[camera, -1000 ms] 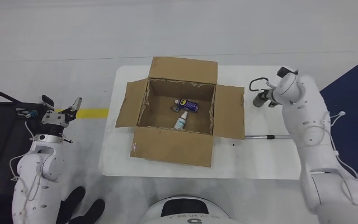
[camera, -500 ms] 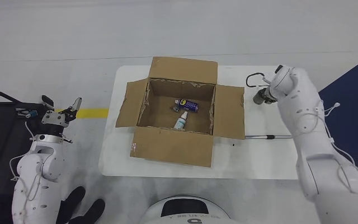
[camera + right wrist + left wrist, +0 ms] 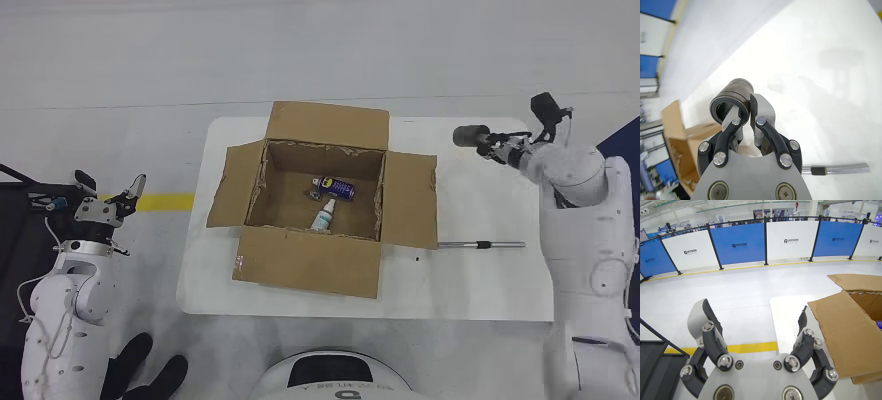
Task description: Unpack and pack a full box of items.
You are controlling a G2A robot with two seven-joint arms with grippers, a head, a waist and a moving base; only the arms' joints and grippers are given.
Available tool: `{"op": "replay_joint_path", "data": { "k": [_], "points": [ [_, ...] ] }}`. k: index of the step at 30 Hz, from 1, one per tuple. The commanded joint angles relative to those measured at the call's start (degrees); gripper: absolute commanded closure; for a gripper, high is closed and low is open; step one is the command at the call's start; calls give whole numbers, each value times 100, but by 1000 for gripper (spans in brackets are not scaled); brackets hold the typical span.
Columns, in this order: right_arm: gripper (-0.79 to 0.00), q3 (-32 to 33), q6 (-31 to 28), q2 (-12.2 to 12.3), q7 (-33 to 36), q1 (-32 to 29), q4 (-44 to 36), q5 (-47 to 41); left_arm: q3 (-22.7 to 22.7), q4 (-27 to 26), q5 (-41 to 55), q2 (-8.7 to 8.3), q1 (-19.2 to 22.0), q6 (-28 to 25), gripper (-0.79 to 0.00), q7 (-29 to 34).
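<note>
Over the last second your right gripper (image 3: pixel 487 140) has been lifting up off the table, tilting as it rises, taking the metal cylinder (image 3: pixel 468 135) with it. It has gone mostly straight up, with only a small shift sideways.

In the right wrist view that gripper (image 3: pixel 745 111) is pinching nearly closed on the cylinder's (image 3: pixel 732 94) wall. One finger is sitting inside the bore and the other pad (image 3: pixel 753 108) is pressing on the outside. The cylinder is sticking out beyond the fingertips, pointing toward the box (image 3: pixel 677 123), which is lying well apart from the hand on its left. The metal rod (image 3: pixel 480 243) is lying flat on the table behind the hand, toward you, and is showing just past the wrist (image 3: pixel 838 168).

A spray can (image 3: pixel 333 188) and a white bottle (image 3: pixel 323 214) are lying inside the box.

Your left gripper (image 3: pixel 110 195) is hanging off the table, well apart from the box on its right. Its fingers are standing wide apart and holding nothing (image 3: pixel 755 309), with the box's flap (image 3: pixel 844 328) just beyond the right finger.
</note>
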State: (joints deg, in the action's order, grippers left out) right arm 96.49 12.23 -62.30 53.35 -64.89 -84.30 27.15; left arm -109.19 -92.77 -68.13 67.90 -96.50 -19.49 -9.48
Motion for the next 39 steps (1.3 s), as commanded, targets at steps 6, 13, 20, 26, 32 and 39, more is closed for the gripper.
{"op": "replay_joint_path", "data": {
  "k": [6, 13, 20, 26, 32, 39],
  "points": [
    [0, 368, -2217, 63, 1199, -829, -846, -1884, 0, 0, 0, 0, 0, 0, -785, 0],
    [0, -766, -2420, 65, 2019, 73, -532, -1674, 0, 0, 0, 0, 0, 0, -785, 0],
    [0, -1882, -2275, -14, 2011, 653, -569, -1148, 0, 0, 0, 0, 0, 0, -785, 0],
    [0, -3037, -1803, -174, 1577, 1147, -256, -261, 0, 0, 0, 0, 0, 0, -785, 0],
    [0, -4151, -1986, -372, 1695, 1722, 254, 371, 0, 0, 0, 0, 0, 0, -785, 0],
    [0, -5234, -1836, -566, 1432, 2012, 440, 2023, 0, 0, 0, 0, 0, 0, -785, 0]
  ]
}}
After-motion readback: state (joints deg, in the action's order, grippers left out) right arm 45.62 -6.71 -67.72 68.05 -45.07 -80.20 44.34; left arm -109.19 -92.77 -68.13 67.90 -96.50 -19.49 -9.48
